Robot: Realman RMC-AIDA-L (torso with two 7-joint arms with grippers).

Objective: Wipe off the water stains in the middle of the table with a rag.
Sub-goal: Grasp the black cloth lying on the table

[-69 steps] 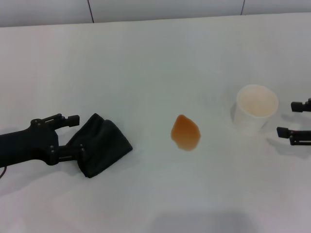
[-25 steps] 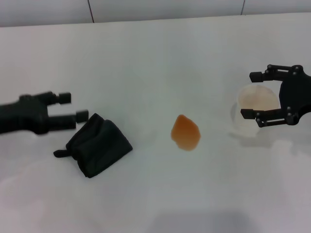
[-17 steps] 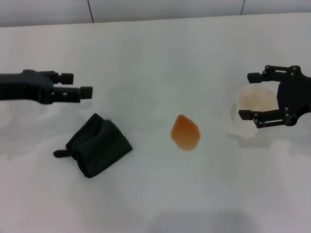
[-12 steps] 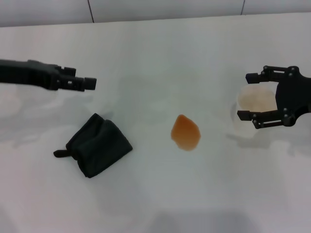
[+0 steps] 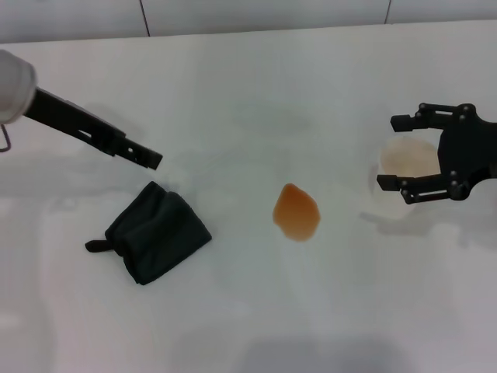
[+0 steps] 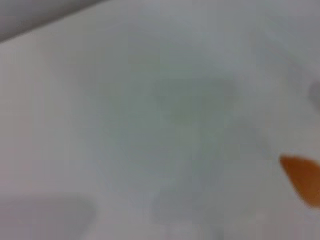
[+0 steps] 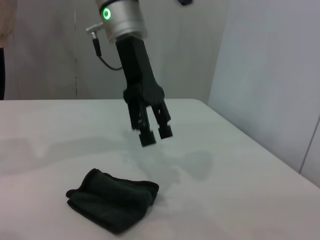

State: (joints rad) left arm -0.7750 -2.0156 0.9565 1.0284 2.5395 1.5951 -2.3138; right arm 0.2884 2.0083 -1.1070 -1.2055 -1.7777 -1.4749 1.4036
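Observation:
The rag (image 5: pixel 151 241), a bunched black cloth, lies loose on the white table (image 5: pixel 248 93) at the left; it also shows in the right wrist view (image 7: pixel 112 197). The orange water stain (image 5: pixel 296 212) sits mid-table, apart from the rag, and shows at the edge of the left wrist view (image 6: pixel 302 177). My left gripper (image 5: pixel 151 159) hangs in the air above and behind the rag, pointing down, touching nothing; in the right wrist view (image 7: pixel 156 135) its fingers stand a little apart. My right gripper (image 5: pixel 390 151) is open, with its fingers above the cup.
A white cup (image 5: pixel 408 165) with a pale inside stands right of the stain. A grey wall (image 5: pixel 256 12) runs behind the table's far edge.
My left gripper moved away from the rag, rose and swung back to the far left. My right gripper came in from the right edge to the cup. The rag and stain stayed put.

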